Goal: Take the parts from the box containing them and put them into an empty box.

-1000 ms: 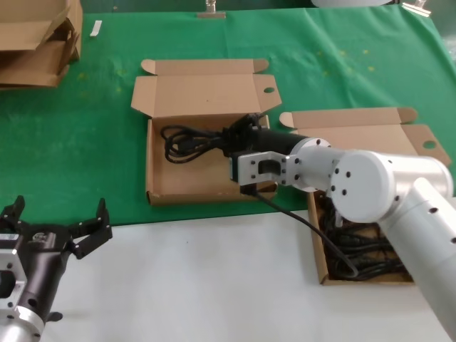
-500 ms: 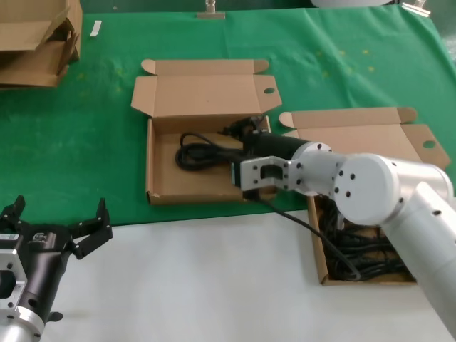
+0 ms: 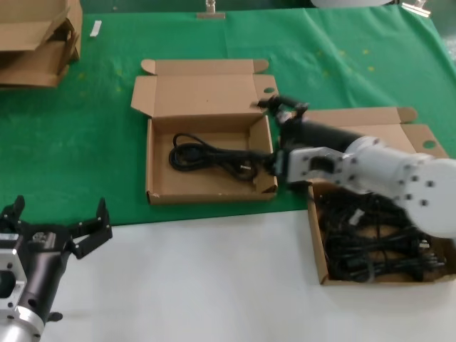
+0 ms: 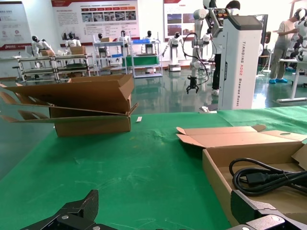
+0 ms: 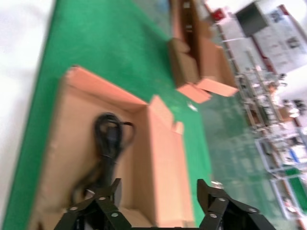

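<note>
The middle cardboard box (image 3: 199, 96) lies open with one black power cord (image 3: 214, 153) coiled flat on its floor. The right box (image 3: 356, 128) holds several black cords (image 3: 370, 242). My right gripper (image 3: 283, 105) is open and empty, raised over the middle box's right wall, apart from the cord. In the right wrist view its open fingers (image 5: 108, 191) frame the box's back wall and lid, with the cord (image 5: 108, 143) by the left finger. My left gripper (image 3: 57, 214) is parked open at the front left; its wrist view (image 4: 168, 211) shows the middle box (image 4: 216, 167) and cord (image 4: 259, 177).
Stacked open cardboard boxes (image 3: 35, 43) sit at the far left corner, also in the left wrist view (image 4: 91, 105). Green cloth (image 3: 85, 142) covers the back of the table; the front strip (image 3: 214, 285) is white. The right arm's white body reaches over the right box.
The right gripper let go of the cord in the middle box, opened, and drew back up and right to the box's right wall. The cord now lies on the box floor. The left arm stayed still.
</note>
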